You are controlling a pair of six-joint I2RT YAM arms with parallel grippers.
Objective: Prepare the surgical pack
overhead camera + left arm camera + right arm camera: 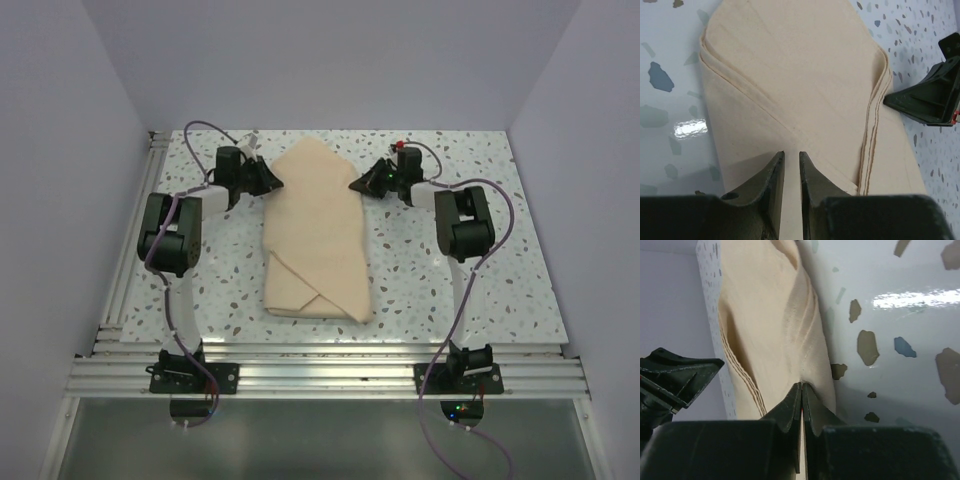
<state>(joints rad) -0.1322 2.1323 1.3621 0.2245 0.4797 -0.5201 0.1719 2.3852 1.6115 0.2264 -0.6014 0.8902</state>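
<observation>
The beige wrap sheet lies folded into a long bundle in the middle of the speckled table. It also shows in the left wrist view and the right wrist view. My left gripper sits at the bundle's far left edge. In its wrist view the jaws stand a narrow gap apart over flat, unpuckered cloth. My right gripper is at the far right edge. Its jaws are shut on a puckered fold of the wrap. The steel tray, the tools and the sachets are out of view.
White walls close in the table on three sides. An aluminium rail frame runs along the near edge, and a rail runs along the left side. The other gripper shows in each wrist view: right, left.
</observation>
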